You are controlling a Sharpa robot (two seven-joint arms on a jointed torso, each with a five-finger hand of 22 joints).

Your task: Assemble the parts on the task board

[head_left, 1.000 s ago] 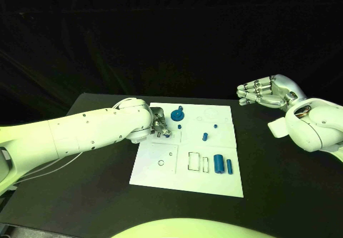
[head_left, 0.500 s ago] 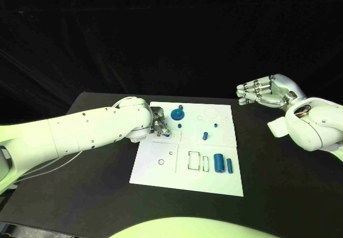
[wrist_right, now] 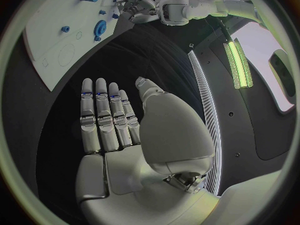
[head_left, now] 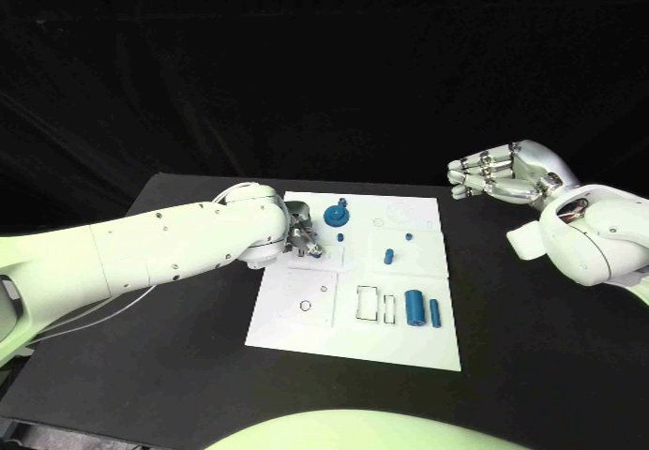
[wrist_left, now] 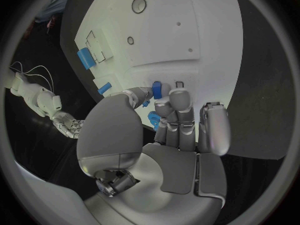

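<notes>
The task board [head_left: 406, 345] is a flat white plate lying in the middle of the black surface [head_left: 541, 337]. It has small outlines and holes drawn in it. Little blue parts sit on it. A round blue part [head_left: 334, 220] with a knob on top stands near the far edge of the board. A small blue peg [head_left: 388, 255] stands near the middle, and a tiny blue bit [head_left: 407, 236] sits just past it. Two blue rods lie side by side nearer the robot, a fat rod [head_left: 414, 308] and a thin rod [head_left: 434, 312], next to a box outline.

The left hand [head_left: 303, 240] is at the left edge of the board, just beside the round blue part. In the left wrist view its fingers [wrist_left: 178, 105] are curled in, and a small blue piece [wrist_left: 156, 90] is pinched between them, right over the white board. A second blue bit [wrist_left: 153, 118] shows lower down among the fingers.

The right hand [head_left: 498, 175] is up in the air, off to the right of the board and well apart from it. Its fingers [wrist_right: 103, 115] are stretched out side by side and it holds nothing.
</notes>
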